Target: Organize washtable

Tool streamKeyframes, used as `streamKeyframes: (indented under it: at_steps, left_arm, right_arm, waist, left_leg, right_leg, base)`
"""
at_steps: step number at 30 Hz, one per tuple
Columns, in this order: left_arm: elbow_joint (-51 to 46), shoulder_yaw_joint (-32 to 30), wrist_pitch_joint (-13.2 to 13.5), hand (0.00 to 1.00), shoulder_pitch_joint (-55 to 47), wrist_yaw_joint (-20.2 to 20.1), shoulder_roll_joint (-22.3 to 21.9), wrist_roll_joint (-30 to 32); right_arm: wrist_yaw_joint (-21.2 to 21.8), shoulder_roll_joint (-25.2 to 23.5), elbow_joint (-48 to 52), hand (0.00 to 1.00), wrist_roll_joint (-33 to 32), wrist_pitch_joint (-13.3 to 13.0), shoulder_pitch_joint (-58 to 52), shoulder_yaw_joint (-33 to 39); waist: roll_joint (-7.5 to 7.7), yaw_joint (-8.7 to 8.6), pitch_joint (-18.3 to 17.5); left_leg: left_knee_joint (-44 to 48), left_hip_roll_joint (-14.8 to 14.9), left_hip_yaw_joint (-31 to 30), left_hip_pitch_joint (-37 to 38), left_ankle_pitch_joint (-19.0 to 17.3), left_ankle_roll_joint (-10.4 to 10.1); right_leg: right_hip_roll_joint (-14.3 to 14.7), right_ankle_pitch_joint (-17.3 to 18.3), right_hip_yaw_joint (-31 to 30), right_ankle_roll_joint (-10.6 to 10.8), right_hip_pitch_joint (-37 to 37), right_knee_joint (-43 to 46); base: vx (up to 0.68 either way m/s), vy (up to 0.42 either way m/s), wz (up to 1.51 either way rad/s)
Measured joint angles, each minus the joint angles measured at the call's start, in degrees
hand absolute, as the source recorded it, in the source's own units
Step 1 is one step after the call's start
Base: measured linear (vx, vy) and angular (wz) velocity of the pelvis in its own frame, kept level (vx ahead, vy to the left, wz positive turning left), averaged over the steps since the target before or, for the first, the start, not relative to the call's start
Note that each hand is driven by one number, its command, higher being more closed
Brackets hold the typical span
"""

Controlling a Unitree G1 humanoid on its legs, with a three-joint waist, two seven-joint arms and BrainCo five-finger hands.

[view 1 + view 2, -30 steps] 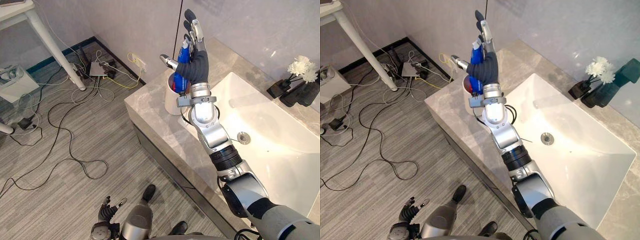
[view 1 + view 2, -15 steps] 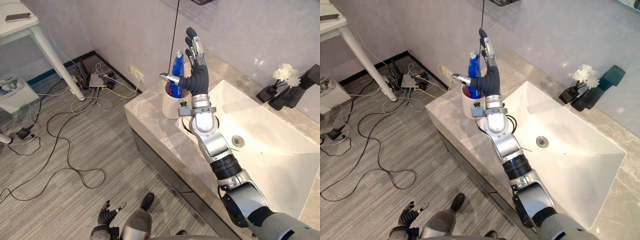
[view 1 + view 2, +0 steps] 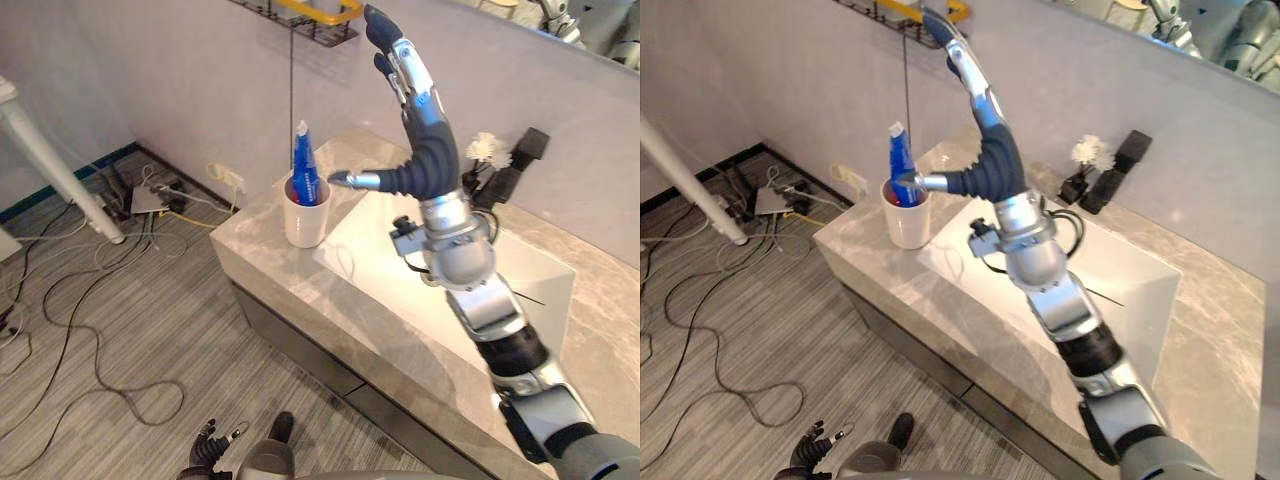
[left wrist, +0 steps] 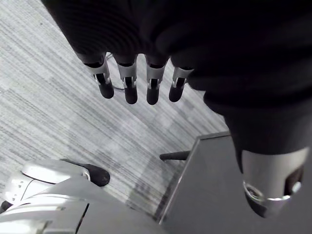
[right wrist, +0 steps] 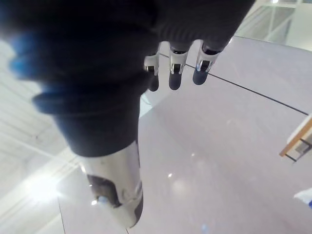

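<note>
Reaching up above the washtable, the robot's right hand [image 3: 428, 165] was raised in the air over the sink [image 3: 1140, 282]. Its fingers [image 3: 402, 62] were straight and close together, pointing up toward the wall. The thumb [image 3: 358, 180] stuck out sideways toward a white cup [image 3: 305, 222]. The hand held nothing and touched nothing, and the thumb tip was near the cup's rim but apart from it.

The cup stood upright on the grey marble table [image 3: 285, 280], near its far left corner and just beside the left edge of the sink. A blue tube [image 3: 304, 168] stood upright in the cup, its pale cap end pointing up well above the rim.

The sink was a white rectangular basin set into the table. Behind its far edge, against the wall, sat a small bunch of white flowers [image 3: 485, 148] in a dark holder, with another dark object [image 3: 512, 178] just beside it. A wire rack [image 3: 300, 22] was fixed high on the wall above the cup, with a yellow rail along its edge.

The left hand [image 3: 208, 448] hung low beside the robot, well apart from the table, over the grey striped floor [image 3: 130, 290]. In the left wrist view its fingers [image 4: 129, 84] were relaxed and slightly spread, holding nothing.
</note>
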State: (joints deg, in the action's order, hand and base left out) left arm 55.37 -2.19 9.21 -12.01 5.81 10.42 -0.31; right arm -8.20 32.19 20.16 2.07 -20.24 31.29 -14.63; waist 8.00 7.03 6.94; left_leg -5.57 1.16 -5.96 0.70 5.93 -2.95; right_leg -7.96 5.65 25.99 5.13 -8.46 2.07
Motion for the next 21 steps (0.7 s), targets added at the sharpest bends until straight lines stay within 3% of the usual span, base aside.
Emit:
streamKeyframes:
  at_steps: [2,4,6,9,11,15,17,21]
  left_arm:
    - [0.6,-0.1,0.1,0.00,-0.5,-0.6,0.0,0.0]
    - [1.6,-0.1,0.1,0.00,-0.7,-0.8,0.0,0.0]
    - [1.8,-0.1,0.1,0.00,-0.9,-0.9,0.0,0.0]
    - [2.6,0.0,0.1,0.00,-1.0,-1.4,-0.2,0.0]
    - [2.6,0.0,0.1,0.00,-0.8,-1.8,-0.2,0.0]
    - [2.6,-0.1,0.1,0.00,-1.5,-2.0,-0.6,0.0]
    - [2.6,-0.1,0.1,0.00,-1.5,-2.1,-0.8,0.0]
    - [2.5,-0.1,0.1,0.00,-1.7,-2.3,-1.0,0.0]
  right_arm:
    - [0.9,4.5,3.1,0.00,-0.5,-2.1,-4.0,8.3]
    - [0.8,5.7,3.8,0.00,-0.5,-2.9,-5.8,16.1]
    - [0.4,5.7,3.9,0.00,-1.2,-3.7,-8.5,25.5]
    - [-2.2,5.0,3.8,0.00,-2.2,-4.2,-14.7,41.0]
    - [-3.5,3.3,3.4,0.00,-2.2,-4.2,-18.6,48.5]
    - [-7.4,-4.2,1.1,0.00,-3.7,-3.4,-29.2,60.4]
    - [-8.4,-7.8,0.2,0.00,-3.7,-2.7,-33.3,63.1]
    - [-10.0,-19.5,-5.9,0.00,-3.7,-0.7,-41.5,65.7]
  waist:
    - [-0.10,-1.02,-1.2]
    - [-0.29,-2.68,-1.6]
    - [-0.52,-3.61,-1.8]
    - [-1.31,-6.43,-2.5]
    - [-1.55,-6.84,-2.7]
    - [-2.71,-9.74,-4.1]
    - [-2.97,-9.93,-4.7]
    - [-3.48,-11.59,-5.6]
  left_leg:
    - [-0.2,0.5,2.2,0.2,-0.3,0.1]
    - [-0.2,0.7,3.8,0.4,-0.4,0.2]
    - [-0.3,0.9,5.6,0.9,-0.7,0.3]
    - [-0.3,0.8,7.6,1.2,-1.0,0.6]
    - [-0.3,0.8,8.3,1.4,-1.2,0.7]
    - [-0.3,0.8,9.7,1.4,-1.9,0.6]
    - [-0.3,0.8,10.2,1.4,-2.2,0.4]
    - [-0.3,0.8,11.0,1.1,-2.6,0.4]
  right_leg:
    - [0.1,-0.5,-2.4,-0.2,1.1,0.0]
    - [0.2,-1.1,-3.9,-0.3,1.9,-0.3]
    - [0.2,-1.5,-5.9,-0.2,2.6,-0.3]
    - [0.1,-2.7,-7.4,0.0,2.8,-1.2]
    - [0.1,-2.9,-8.2,0.1,2.9,-1.6]
    - [0.0,-2.8,-9.7,0.4,3.8,-1.8]
    - [0.0,-2.7,-10.3,0.5,4.2,-1.8]
    - [-0.1,-2.8,-10.8,0.3,4.8,-1.8]
  base:
    - [-0.07,0.004,-0.49]
    - [-0.04,0.013,-0.48]
    - [-0.03,0.016,-0.53]
    - [-0.01,0.023,-0.34]
    - [0.00,0.011,-0.24]
    - [0.00,0.002,-0.21]
    - [0.03,-0.001,-0.15]
    - [0.04,0.002,-0.07]
